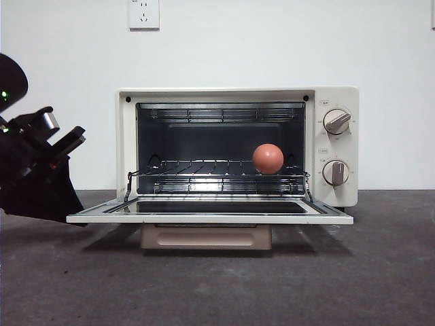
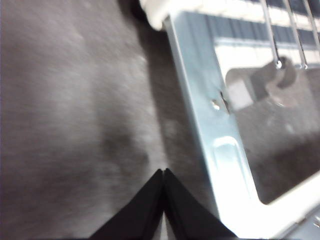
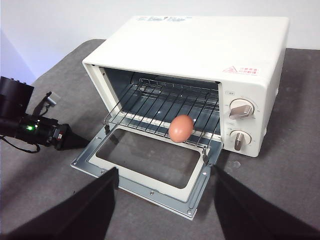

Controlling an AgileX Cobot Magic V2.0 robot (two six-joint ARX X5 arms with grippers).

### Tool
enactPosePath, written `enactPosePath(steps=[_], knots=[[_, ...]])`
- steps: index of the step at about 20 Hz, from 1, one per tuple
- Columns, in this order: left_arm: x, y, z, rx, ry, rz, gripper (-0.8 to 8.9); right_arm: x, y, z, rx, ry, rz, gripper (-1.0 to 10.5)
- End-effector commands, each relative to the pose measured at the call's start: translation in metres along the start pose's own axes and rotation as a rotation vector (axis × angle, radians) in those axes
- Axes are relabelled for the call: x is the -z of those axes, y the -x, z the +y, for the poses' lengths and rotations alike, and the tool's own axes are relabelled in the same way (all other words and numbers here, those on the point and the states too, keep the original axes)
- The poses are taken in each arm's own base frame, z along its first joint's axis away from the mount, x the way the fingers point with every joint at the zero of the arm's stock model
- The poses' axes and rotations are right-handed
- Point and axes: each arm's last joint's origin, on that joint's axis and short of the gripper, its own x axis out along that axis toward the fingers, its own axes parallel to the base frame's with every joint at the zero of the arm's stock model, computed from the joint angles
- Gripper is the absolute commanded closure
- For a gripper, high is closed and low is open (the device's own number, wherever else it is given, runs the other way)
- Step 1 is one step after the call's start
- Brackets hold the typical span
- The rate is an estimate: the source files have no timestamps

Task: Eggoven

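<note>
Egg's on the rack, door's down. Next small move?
Probably lift the door shut with the left gripper: it sits shut by the door's left edge, the egg already rests on the rack, and the right gripper hangs open, well back.

You face a plain white wall (image 1: 272,41) carrying one white socket (image 1: 144,13) near its top edge. Below it, a dark grey, matte table (image 1: 217,285) runs the full width and meets the wall in a straight line. The lighting is even, with soft shadows.
</note>
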Motion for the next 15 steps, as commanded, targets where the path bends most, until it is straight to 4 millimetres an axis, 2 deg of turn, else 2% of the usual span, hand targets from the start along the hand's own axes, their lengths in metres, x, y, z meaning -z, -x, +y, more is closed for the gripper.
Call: enactPosePath(steps=[1, 4, 8, 15], knots=[[0.002, -0.011, 0.002, 0.056, 0.016, 0.019, 8.07, -0.004, 0.003, 0.002, -0.011, 0.004, -0.018, 6.5], [0.008, -0.022, 0.003, 0.107, 0.027, 0.055, 8.07, -0.004, 0.003, 0.001, -0.007, 0.004, -0.019, 6.5], [0.007, -0.024, 0.001, 0.16, 0.032, 0.056, 8.07, -0.004, 0.003, 0.001, -0.004, 0.004, -0.02, 6.5], [-0.02, -0.011, 0.005, 0.36, 0.13, -0.114, 8.07, -0.004, 0.003, 0.001, 0.006, 0.001, -0.022, 6.5]])
